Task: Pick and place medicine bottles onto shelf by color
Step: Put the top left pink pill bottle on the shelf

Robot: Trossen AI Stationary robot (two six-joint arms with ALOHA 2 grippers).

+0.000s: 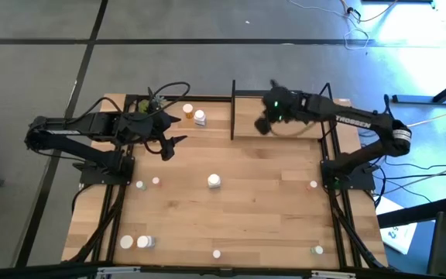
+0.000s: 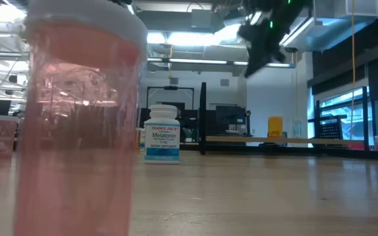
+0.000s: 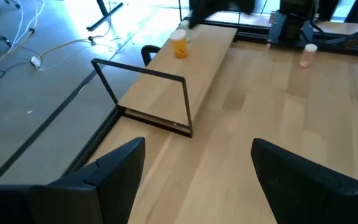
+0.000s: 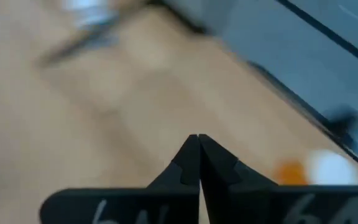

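Risk: shut, empty right gripper above shelf toppling orange bottle.
Left gripper wide, empty, hovering far-left.

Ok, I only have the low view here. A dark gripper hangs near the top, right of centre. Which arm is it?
Observer: The right gripper, raised over the shelf.
Operator: Is it carrying a bottle?
Observer: No. Its wrist view shows the jaws shut on nothing.
Operator: And the left arm? I can't find it.
Observer: The left gripper hangs over the far left of the table, jaws open and empty, facing an orange bottle on the shelf.
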